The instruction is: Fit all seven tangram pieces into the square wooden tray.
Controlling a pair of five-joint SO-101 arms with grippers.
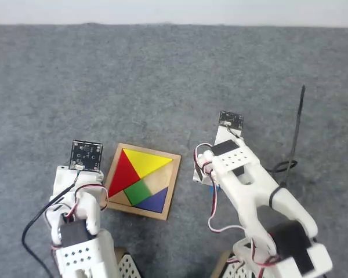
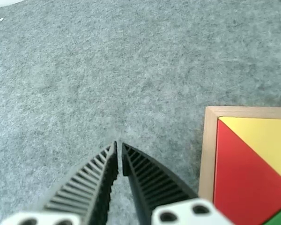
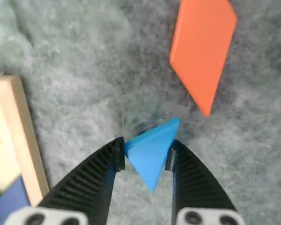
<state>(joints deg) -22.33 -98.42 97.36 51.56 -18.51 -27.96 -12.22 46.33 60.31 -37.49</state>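
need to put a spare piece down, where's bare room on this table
Widest bare patch: grey felt table beyond the square wooden tray, toward the far edge. Crowded beside the tray's right rim, where the right tool clamps a light blue triangle piece near an orange parallelogram piece.

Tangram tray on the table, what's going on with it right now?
The right arm has its jaws shut on a light blue triangle, down by the grey mat beside the wooden tray. An orange parallelogram lies on the mat just beyond it. The tray holds a yellow triangle, red triangle, green square and dark blue triangle, with bare wood gaps showing. The left arm sits on the tray's other side, jaws closed and empty.
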